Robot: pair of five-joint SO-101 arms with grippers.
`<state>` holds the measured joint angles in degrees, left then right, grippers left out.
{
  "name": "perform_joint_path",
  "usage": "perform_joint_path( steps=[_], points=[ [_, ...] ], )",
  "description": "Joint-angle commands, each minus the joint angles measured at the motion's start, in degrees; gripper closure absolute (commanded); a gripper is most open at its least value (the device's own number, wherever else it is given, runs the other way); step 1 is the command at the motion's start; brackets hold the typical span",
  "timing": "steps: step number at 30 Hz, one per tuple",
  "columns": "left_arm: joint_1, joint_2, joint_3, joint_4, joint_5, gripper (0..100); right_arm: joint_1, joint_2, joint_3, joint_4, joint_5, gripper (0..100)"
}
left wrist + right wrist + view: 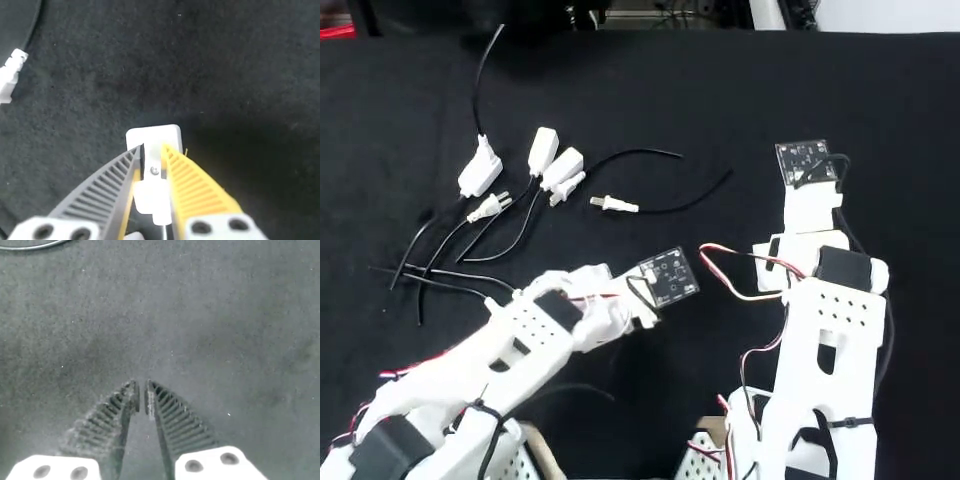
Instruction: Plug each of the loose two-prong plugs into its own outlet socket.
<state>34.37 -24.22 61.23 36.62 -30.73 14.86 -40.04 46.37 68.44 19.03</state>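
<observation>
Several white outlet sockets and two-prong plugs on black cords lie at the table's far left: a socket, a second socket, a third white piece, a loose plug and another loose plug. My left arm stretches toward the table's middle. My left gripper is shut on a small white connector block just above the black cloth. Whether that block is a plug or a socket I cannot tell. My right gripper is shut, holds nothing and hangs over bare cloth at the right.
Black cords trail from the cluster toward the left edge. A white piece lies off to one side of the left gripper. The right arm stands at the right, with red and white wires looped between the arms.
</observation>
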Motion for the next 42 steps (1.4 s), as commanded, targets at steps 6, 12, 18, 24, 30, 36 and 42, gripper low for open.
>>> perform_joint_path(
  steps=[6, 12, 18, 24, 30, 36, 42],
  points=[
    [-0.75, -8.79, -5.49, 14.51, 4.04, 92, 0.88, -1.45, -3.30, 0.18, 0.26, 97.0],
    [2.51, -16.70, -1.80, 17.23, 4.40, 92, 0.88, -1.45, -3.30, 0.18, 0.26, 97.0],
    [5.41, -15.03, 2.77, 11.16, 4.48, 85, 0.88, -1.45, -3.21, 0.18, 0.26, 97.0],
    [-0.92, 1.23, -4.18, 8.88, 3.69, 84, 0.79, -1.45, -3.21, 0.18, 0.26, 97.0],
    [-2.07, 17.93, -17.89, 18.64, -0.88, 84, 0.79, -1.45, -3.12, 0.18, 0.18, 97.0],
    [-5.49, 27.60, -26.51, 26.37, -8.00, 84, 0.79, -1.45, -3.12, 0.18, 0.18, 97.0],
    [-10.59, 31.30, -32.92, 32.26, -13.36, 86, 0.79, -1.45, -3.12, 0.18, 0.18, 97.0]
  ],
)
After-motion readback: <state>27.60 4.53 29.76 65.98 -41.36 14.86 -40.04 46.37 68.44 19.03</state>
